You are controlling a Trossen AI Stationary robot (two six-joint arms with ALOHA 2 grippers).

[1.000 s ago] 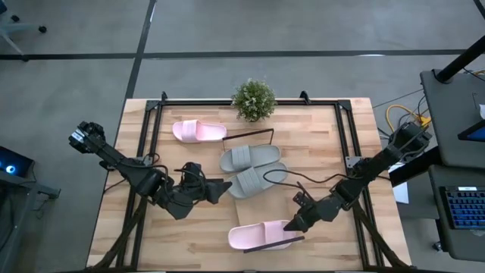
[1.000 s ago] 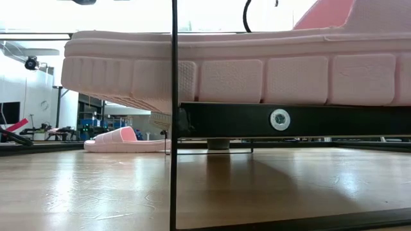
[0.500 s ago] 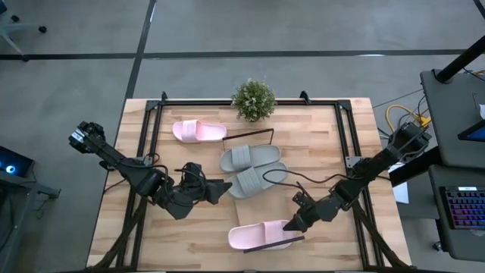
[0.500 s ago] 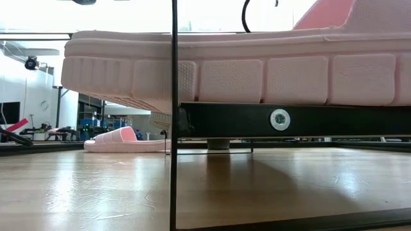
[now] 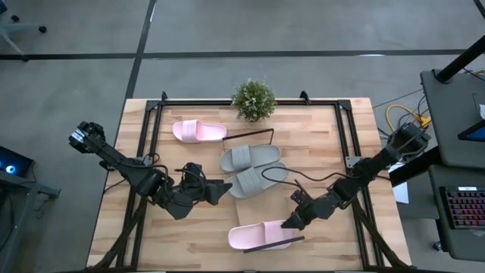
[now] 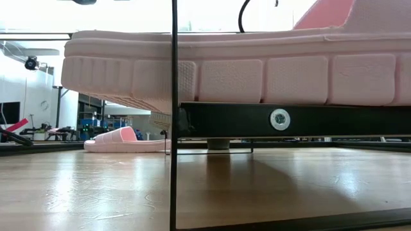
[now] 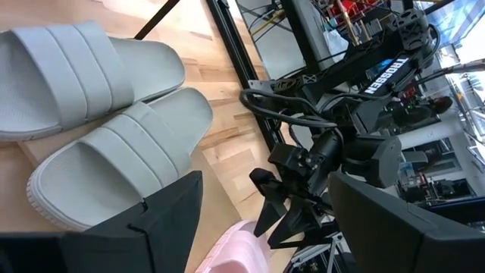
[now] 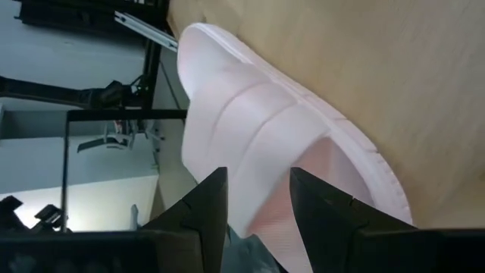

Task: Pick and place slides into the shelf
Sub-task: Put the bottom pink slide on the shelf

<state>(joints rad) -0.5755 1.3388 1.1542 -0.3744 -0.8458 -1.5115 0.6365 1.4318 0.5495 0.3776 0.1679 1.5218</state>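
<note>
Pink slide (image 5: 259, 236) just below right gripper (image 5: 286, 224) at shelf's (image 5: 261, 246) near end; fingers (image 8: 198, 208) slightly apart over strap, gripping nothing. Two grey slides (image 5: 254, 168) between grippers, just beside open, empty left gripper (image 5: 227, 186). Second pink slide (image 5: 198, 131) and potted plant (image 5: 253, 99) far beyond

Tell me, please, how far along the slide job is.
Looks done: one grey slide and the second grey slide lie side by side on the shelf. In hand: the right gripper is at the near pink slide, at the shelf's near end. Left: the far pink slide, on the table off the shelf. The left gripper waits open beside the grey pair.
</note>
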